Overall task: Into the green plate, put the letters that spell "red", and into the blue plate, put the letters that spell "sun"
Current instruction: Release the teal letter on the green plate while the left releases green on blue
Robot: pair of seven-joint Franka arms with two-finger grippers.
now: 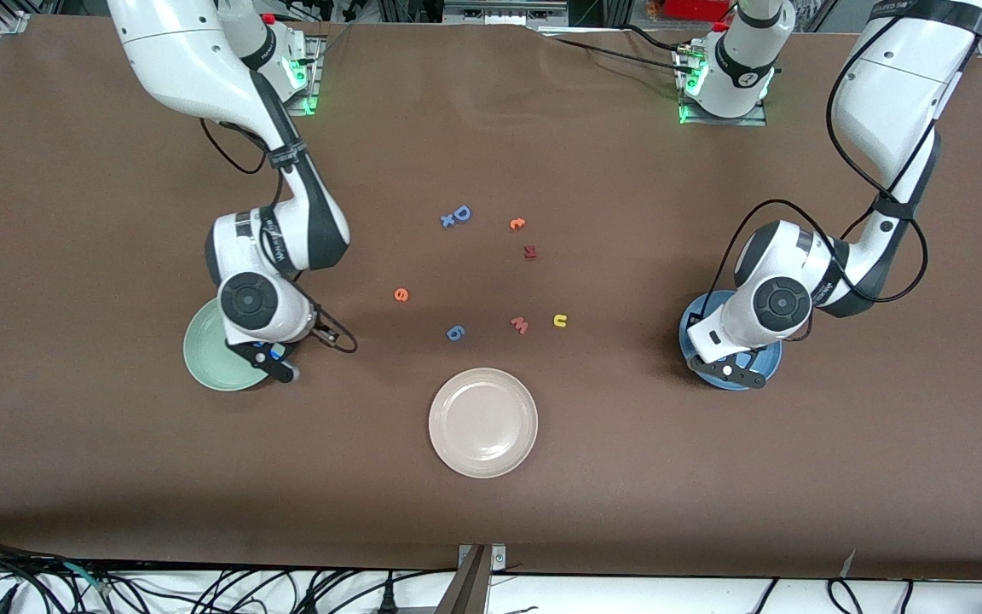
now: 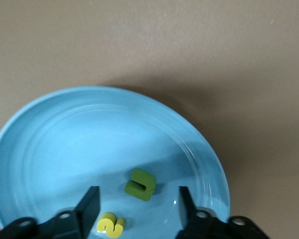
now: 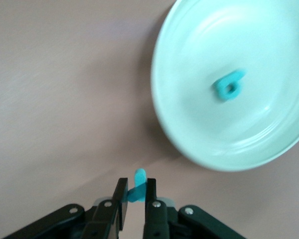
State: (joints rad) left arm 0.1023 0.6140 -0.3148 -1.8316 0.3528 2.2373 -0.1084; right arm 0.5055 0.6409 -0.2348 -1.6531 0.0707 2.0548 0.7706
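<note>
My left gripper (image 2: 137, 209) hangs open just above the blue plate (image 2: 50, 144), at the left arm's end of the table. The green "n" (image 2: 141, 183) and the yellow "s" (image 2: 111, 225) lie in that plate between the fingers. My right gripper (image 3: 135, 191) is shut on the teal "r" (image 3: 138, 185), over the table just off the rim of the green plate (image 3: 189, 129). The teal "d" (image 3: 229, 85) lies in the green plate. The orange "e" (image 1: 401, 295) and yellow "u" (image 1: 559, 321) lie on the table's middle.
A beige-white plate (image 1: 482, 422) sits nearer the front camera, between the arms. Loose on the middle of the table are a blue "D" (image 1: 459, 215), a small orange letter (image 1: 517, 224), a dark red letter (image 1: 530, 251), a pink "w" (image 1: 520, 325) and a blue "g" (image 1: 454, 333).
</note>
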